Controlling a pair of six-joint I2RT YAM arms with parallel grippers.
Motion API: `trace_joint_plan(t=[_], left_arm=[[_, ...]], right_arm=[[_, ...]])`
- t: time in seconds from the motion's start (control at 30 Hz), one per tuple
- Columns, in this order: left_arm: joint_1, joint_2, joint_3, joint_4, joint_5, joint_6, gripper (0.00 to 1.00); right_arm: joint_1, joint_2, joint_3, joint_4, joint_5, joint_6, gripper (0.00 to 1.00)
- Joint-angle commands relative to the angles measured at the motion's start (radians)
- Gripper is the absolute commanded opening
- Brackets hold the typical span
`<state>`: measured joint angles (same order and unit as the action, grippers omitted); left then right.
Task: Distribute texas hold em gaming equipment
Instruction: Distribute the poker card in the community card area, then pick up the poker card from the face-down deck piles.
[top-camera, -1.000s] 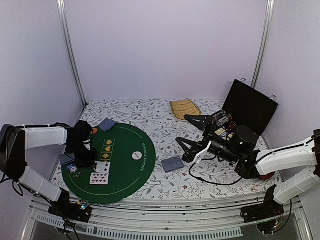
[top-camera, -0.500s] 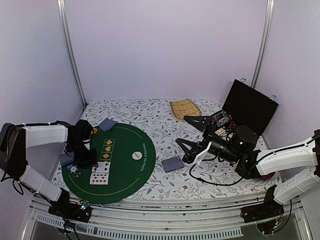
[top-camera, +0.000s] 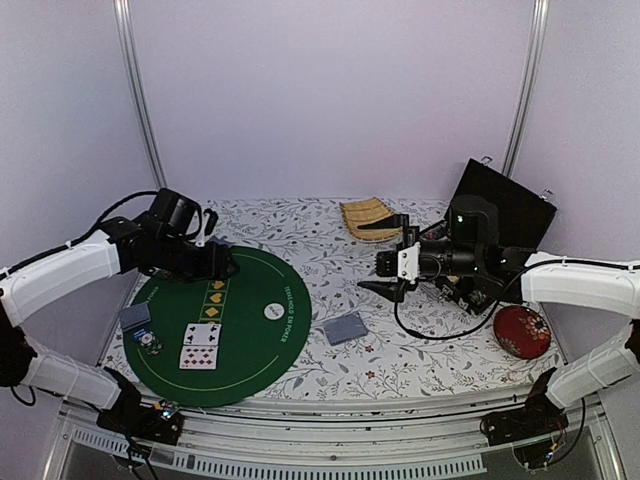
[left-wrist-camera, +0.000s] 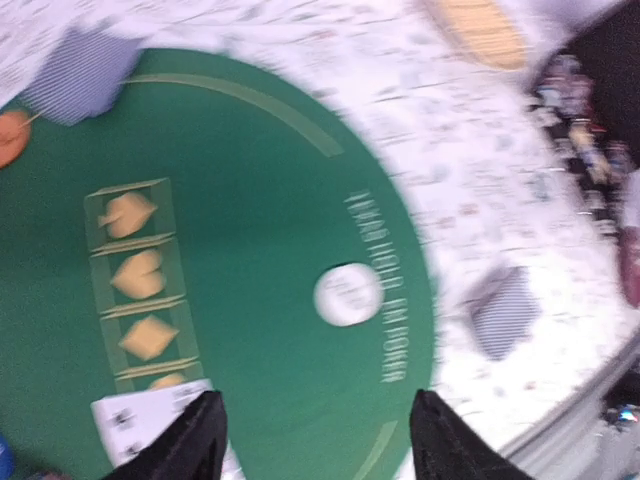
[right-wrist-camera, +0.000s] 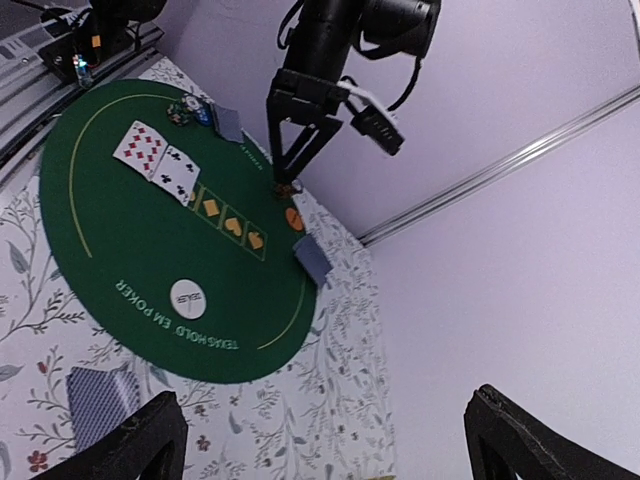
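A round green poker mat (top-camera: 250, 330) lies on the left of the table. On it are two face-up cards (top-camera: 200, 347), a white token (top-camera: 273, 312) and a small pile of tokens (top-camera: 150, 342) beside a grey-blue card (top-camera: 135, 316). At the mat's far rim lie another grey-blue card (right-wrist-camera: 312, 258) and an orange token (right-wrist-camera: 295, 218). A stack of cards (top-camera: 346, 328) rests on the cloth right of the mat. My left gripper (left-wrist-camera: 320, 440) hovers open and empty over the mat's far left. My right gripper (right-wrist-camera: 330, 445) hangs open and empty, raised near the case.
An open black case (top-camera: 500, 215) with more tokens stands at the back right. A ribbed tan tray (top-camera: 368, 216) lies at the back middle. A red patterned cushion (top-camera: 522, 330) sits at the right. Purple walls close in the floral-clothed table.
My left gripper opened and rose from the mat's near-left side to its far rim. My right gripper turned nearly in place as its arm shifted, uncovering the red cushion.
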<state>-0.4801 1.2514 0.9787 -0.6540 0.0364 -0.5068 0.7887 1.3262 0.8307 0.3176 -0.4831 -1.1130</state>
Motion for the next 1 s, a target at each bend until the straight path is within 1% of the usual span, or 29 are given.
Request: trace_joint_plan(t=[0.0,0.1,0.17,0.23,0.3,0.37,0.47,0.53,0.6,0.77,0.83,0.97], left_arm=[[-0.128,0.06,-0.025,0.255,0.154,-0.074,0.7],[-0.193,0.152,-0.072,0.454,0.253,-0.151,0.8],[-0.242,0.229,-0.085,0.553,0.275,-0.191,0.9],[-0.292,0.33,-0.056,0.598,0.295,-0.195,0.95],[-0.339,0.435,-0.001,0.59,0.299,-0.191,0.98],[-0.361,0.522,0.048,0.57,0.301,-0.2,0.96],[-0.377,0.608,0.092,0.548,0.297,-0.214,0.87],[-0.381,0.643,0.119,0.512,0.283,-0.213,0.83],[-0.387,0.662,0.135,0.5,0.272,-0.21,0.8],[-0.396,0.705,0.179,0.446,0.234,-0.194,0.69],[-0.405,0.753,0.209,0.404,0.216,-0.179,0.68],[-0.438,0.78,0.265,0.305,0.127,-0.147,0.69]], right_arm=[[-0.031,0.088,0.073,-0.37,-0.188,0.115,0.99],[-0.052,0.216,0.159,-0.506,-0.158,0.107,0.99],[-0.078,0.292,0.209,-0.563,-0.17,0.126,0.99],[-0.096,0.345,0.231,-0.564,-0.166,0.16,0.99],[-0.097,0.399,0.246,-0.57,-0.131,0.173,0.99],[-0.096,0.438,0.262,-0.582,-0.11,0.168,0.99],[-0.097,0.476,0.265,-0.585,-0.091,0.165,0.99],[-0.097,0.491,0.263,-0.588,-0.095,0.159,0.99],[-0.097,0.502,0.256,-0.579,-0.098,0.161,0.99],[-0.097,0.506,0.238,-0.534,-0.102,0.185,0.99],[-0.097,0.498,0.228,-0.505,-0.091,0.196,0.99],[-0.097,0.463,0.2,-0.461,-0.064,0.209,0.99]])
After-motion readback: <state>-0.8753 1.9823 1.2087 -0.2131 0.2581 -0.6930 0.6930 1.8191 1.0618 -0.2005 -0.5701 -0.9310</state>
